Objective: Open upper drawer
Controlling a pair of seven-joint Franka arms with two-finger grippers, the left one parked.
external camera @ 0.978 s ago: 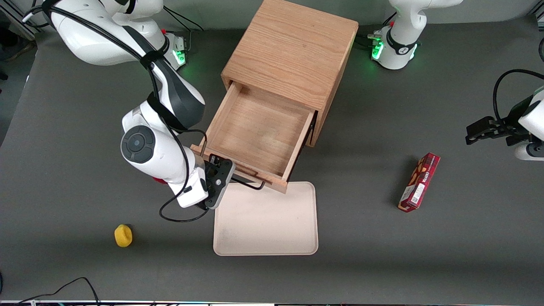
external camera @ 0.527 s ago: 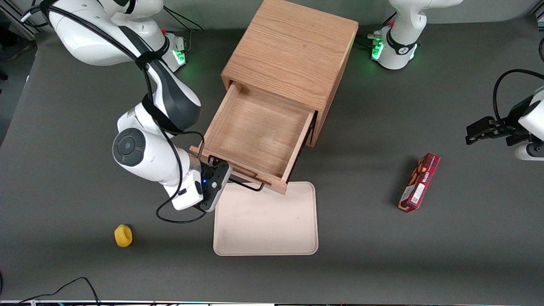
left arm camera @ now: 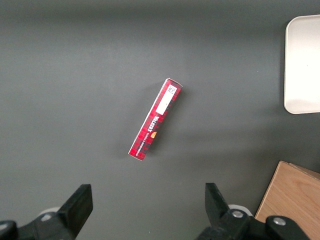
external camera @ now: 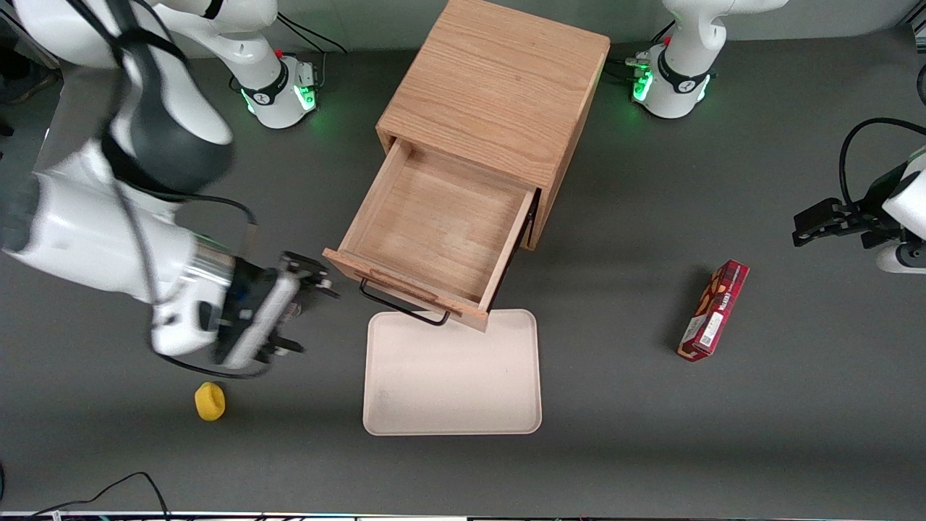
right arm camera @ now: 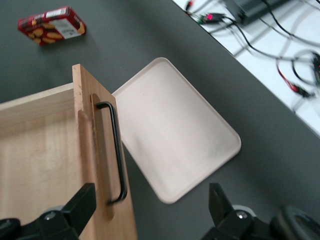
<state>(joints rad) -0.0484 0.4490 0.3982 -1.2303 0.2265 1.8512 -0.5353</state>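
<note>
Your upper drawer (external camera: 441, 231) stands pulled well out of the wooden cabinet (external camera: 499, 87), its bare wood floor showing and nothing in it. The black bar handle (external camera: 401, 305) hangs over the near edge of the cream tray (external camera: 452, 376), which lies flat on the table nearer the front camera. Judged from this, the opening looks done; what is left, if anything, is only to take the arm away.

Your gripper (external camera: 307, 307) hangs clear of the handle, toward the working arm's end of the table, fingers spread and holding nothing; the wrist view shows both fingers apart with the handle (right arm camera: 116, 150) beyond them and untouched. The arm is blurred in the front view, so its exact height is hard to judge.

A small yellow object (external camera: 210, 401) sits on the table near the gripper. A red snack box (external camera: 714, 310) lies well apart, toward the parked arm's end. Nothing blocks the drawer.
</note>
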